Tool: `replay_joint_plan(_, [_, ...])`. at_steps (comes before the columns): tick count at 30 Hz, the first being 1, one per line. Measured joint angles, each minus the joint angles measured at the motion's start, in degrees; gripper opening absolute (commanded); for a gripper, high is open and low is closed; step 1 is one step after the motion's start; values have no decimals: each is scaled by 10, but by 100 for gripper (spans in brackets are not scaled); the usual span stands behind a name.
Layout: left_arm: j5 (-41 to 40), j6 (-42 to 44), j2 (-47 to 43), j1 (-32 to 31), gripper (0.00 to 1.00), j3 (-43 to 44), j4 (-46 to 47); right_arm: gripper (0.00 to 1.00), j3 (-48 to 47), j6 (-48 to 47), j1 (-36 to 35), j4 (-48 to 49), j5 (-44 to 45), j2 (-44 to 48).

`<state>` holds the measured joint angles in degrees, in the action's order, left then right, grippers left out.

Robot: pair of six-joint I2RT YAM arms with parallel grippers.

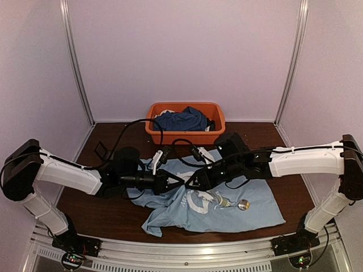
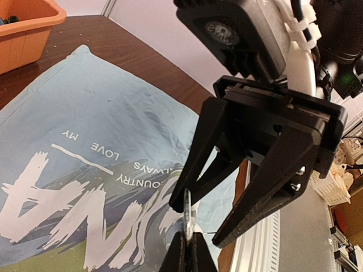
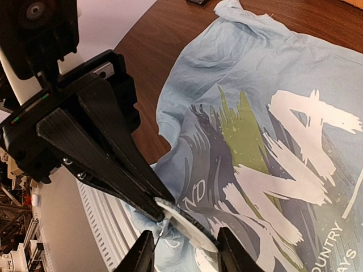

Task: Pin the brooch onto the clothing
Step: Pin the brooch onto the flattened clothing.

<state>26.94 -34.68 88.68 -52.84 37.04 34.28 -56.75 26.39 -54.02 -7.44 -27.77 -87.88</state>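
The clothing [image 1: 170, 218], a light blue T-shirt with a white, green and yellow print, lies rumpled on the brown table, with a part drawn up to the gripper tips; it also fills the left wrist view [image 2: 85, 113] and the right wrist view [image 3: 255, 68]. Above its printed chest my left gripper [image 1: 177, 182] [image 2: 188, 237] is shut on the brooch [image 2: 186, 212] [image 3: 190, 226], a thin pale disc held edge-on with a fine pin beside it. My right gripper [image 1: 191, 182] [image 3: 185, 233] faces the left one tip to tip. Its fingers straddle the disc; one touches the rim and the other stands apart, so it is open.
Another small round metallic disc [image 1: 243, 204] lies on the shirt to the right of the grippers. An orange bin [image 1: 181, 136] holding a dark blue garment [image 1: 182, 120] stands at the back. A small black square case [image 1: 101, 149] sits at the back left.
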Motion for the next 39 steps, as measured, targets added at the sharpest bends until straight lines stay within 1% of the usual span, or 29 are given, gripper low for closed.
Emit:
replay_joint_plan(2, [0, 0, -2, 0, 0, -1, 1, 28, 1, 1, 5, 1, -6, 0])
replay_joint_plan(5, [1, 0, -4, 0, 0, -2, 2, 24, 8, 1, 10, 7, -17, 2])
replay_joint_plan(11, [12, 0, -9, 0, 0, -7, 9, 22, 17, -6, 12, 14, -25, 11])
replay_joint_plan(17, [20, 0, -9, 0, 0, -12, 20, 15, 21, -10, 13, 18, -36, 12])
replay_joint_plan(22, [34, -3, -9, 1, 0, -13, 30, 14, 26, -11, 14, 28, -38, 16])
replay_joint_plan(25, [38, -4, -9, 2, 0, -15, 36, 16, 27, -9, 14, 30, -39, 18])
replay_joint_plan(26, [39, -5, -9, 2, 0, -15, 37, 19, 27, -8, 14, 31, -39, 18])
replay_joint_plan(29, [41, -7, -9, 2, 0, -16, 40, 31, 27, -7, 14, 40, -40, 18])
replay_joint_plan(30, [42, -8, -9, 2, 0, -17, 42, 33, 27, -9, 14, 42, -40, 19])
replay_joint_plan(35, [51, -8, -9, 1, 0, -17, 47, 36, 27, -29, 24, 23, -37, 34])
replay_joint_plan(39, [57, -7, -9, 1, 0, -17, 46, 41, 25, -56, 44, -2, -38, 61])
